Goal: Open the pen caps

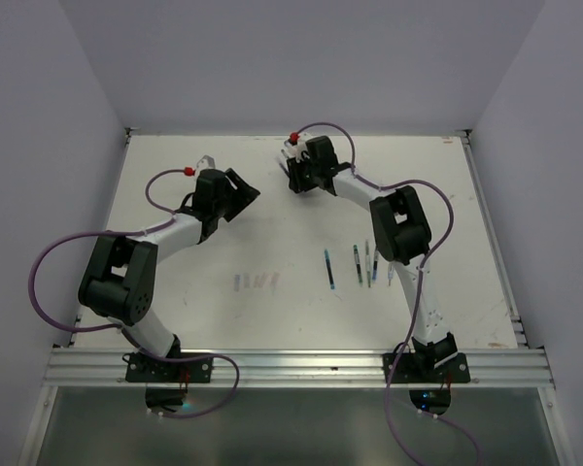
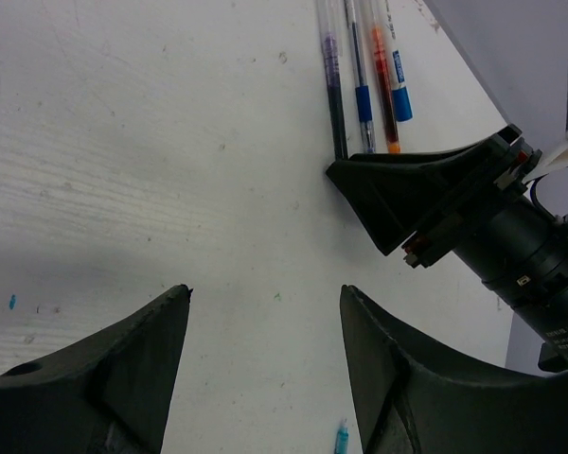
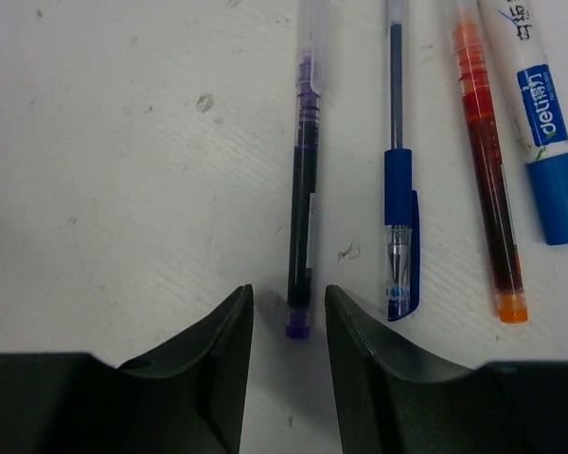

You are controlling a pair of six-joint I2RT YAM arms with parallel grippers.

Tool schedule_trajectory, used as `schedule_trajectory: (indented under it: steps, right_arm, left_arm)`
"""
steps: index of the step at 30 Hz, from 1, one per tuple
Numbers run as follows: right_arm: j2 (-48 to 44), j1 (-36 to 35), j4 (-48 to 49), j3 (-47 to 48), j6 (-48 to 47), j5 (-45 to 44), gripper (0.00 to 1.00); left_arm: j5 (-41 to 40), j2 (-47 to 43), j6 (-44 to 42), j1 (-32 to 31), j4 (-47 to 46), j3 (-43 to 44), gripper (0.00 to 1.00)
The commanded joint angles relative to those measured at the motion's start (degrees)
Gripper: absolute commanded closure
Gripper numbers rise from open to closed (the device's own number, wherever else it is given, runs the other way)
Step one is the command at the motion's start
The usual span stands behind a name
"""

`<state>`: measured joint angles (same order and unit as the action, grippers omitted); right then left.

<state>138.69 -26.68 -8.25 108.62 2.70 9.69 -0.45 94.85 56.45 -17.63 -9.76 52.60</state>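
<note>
Several pens (image 1: 357, 263) lie side by side right of the table's middle. The right wrist view shows a dark pen with a purple end (image 3: 303, 218), a blue pen (image 3: 399, 189) with a clear, blue-clipped cap (image 3: 402, 274), an orange-red pen (image 3: 488, 170) and a white pen with a blue cap (image 3: 559, 199). My right gripper (image 3: 289, 288) is open, and the purple end shows between its fingertips; I cannot tell whether they touch it. My left gripper (image 2: 265, 288) is wide open and empty over bare table. The blue end of a pen shows by its right finger.
A few pale loose caps (image 1: 257, 281) lie on the table (image 1: 175, 282) left of the pens. Both grippers, left (image 1: 241, 186) and right (image 1: 293, 178), sit close together at the far middle. The right gripper (image 2: 398, 189) fills the right of the left wrist view. Walls surround the table.
</note>
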Motion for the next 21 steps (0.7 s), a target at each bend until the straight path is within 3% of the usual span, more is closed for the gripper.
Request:
schedule_trajectory:
  steps: [1, 6, 13, 21]
  right_arm:
    - [-3.34, -0.31, -1.33, -2.44, 0.82, 2.35, 0.6]
    - [-4.93, -0.31, 0.17, -5.44, 1.43, 2.0, 0.6]
    - [0.08, -0.31, -5.63, 2.73, 1.17, 0.33, 0.61]
    - [2.37, -0.31, -9.32, 5.63, -0.68, -2.57, 0.65]
  left_arm:
    - [1.68, -0.02, 0.33, 0.66, -2.46, -0.57, 0.33]
    - [2.03, 0.25, 0.59, 0.66, -2.63, -0.57, 0.33]
    - [1.77, -0.45, 0.24, 0.66, -2.11, -0.83, 0.33]
    - [2.64, -0.37, 0.42, 0.75, -2.54, -1.09, 0.33]
